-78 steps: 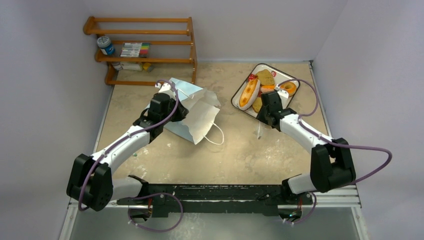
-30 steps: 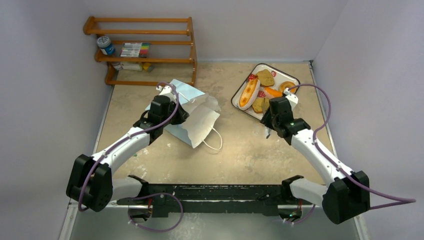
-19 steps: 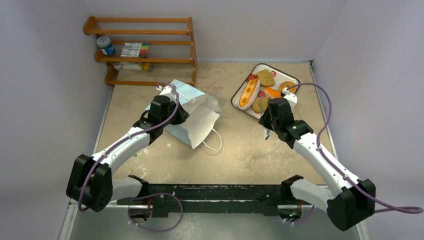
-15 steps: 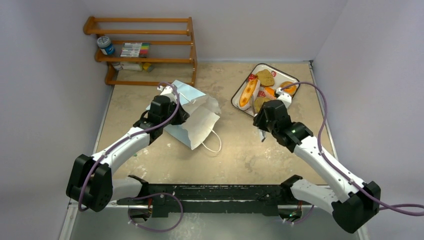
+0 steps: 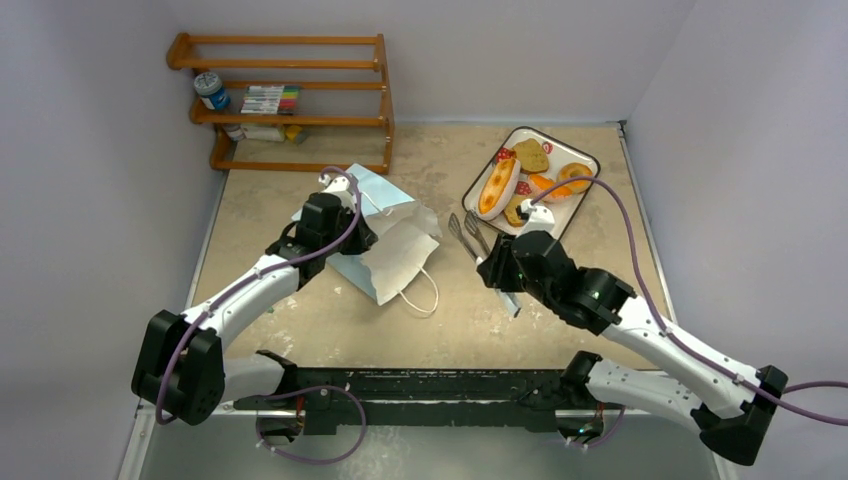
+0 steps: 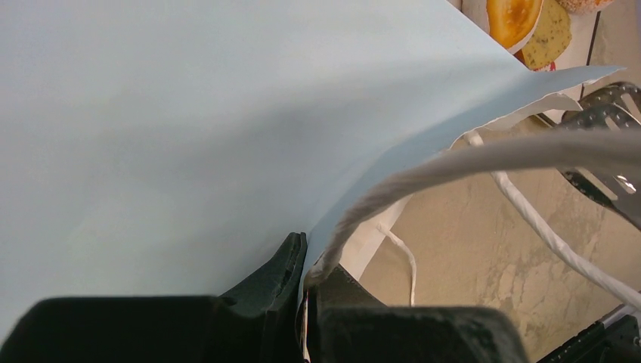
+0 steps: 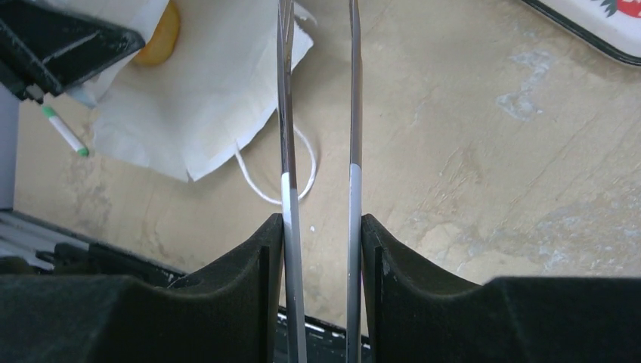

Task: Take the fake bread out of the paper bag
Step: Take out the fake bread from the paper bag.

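The light blue paper bag [image 5: 395, 245] lies on its side, its mouth facing right. My left gripper [image 5: 362, 236] is shut on its upper edge [image 6: 189, 113], pinching the paper by the cord handle. My right gripper [image 5: 498, 272] holds metal tongs [image 5: 466, 236], whose tips stand apart and point past the bag's mouth, a short way off. In the right wrist view a yellow-orange piece of fake bread [image 7: 162, 34] shows inside the bag [image 7: 212, 91]. More fake bread lies on the tray [image 5: 578, 151]: a long roll [image 5: 497, 187], toast [image 5: 530, 155] and a doughnut [image 5: 576, 176].
A wooden rack [image 5: 290, 100] with a jar and markers stands at the back left. The bag's white cord handle [image 5: 422, 296] loops onto the table toward the front. A green-tipped pen [image 7: 64, 132] lies by the bag. Walls close in both sides.
My right arm has swung left from the tray, and the tongs now point past the bag's mouth. The left gripper has kept its hold; the bag shifted slightly.
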You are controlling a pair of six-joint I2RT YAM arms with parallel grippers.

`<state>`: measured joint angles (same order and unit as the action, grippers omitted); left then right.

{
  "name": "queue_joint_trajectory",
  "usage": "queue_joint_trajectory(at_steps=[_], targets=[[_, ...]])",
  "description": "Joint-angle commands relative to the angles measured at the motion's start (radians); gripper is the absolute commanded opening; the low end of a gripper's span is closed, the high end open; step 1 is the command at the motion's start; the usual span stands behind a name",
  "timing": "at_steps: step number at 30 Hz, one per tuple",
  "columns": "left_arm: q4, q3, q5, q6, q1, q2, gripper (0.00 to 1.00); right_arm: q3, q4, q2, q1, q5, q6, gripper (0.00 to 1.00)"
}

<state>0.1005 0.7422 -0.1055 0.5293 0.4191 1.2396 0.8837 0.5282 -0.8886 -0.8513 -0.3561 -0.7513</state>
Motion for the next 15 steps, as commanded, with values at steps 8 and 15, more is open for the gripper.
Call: queue_joint_trajectory(at_steps=[8,15], targets=[[0.051,0.083,0.009,-0.087,-0.009,0.055,0.0,0.011,-0.038,0.079,-0.071,0.167,0.093,0.41],[0.065,0.142,-0.022,-0.105,-0.009,0.148,0.0,-0.069,-0.166,0.051,-0.136,0.229,0.098,0.41]])
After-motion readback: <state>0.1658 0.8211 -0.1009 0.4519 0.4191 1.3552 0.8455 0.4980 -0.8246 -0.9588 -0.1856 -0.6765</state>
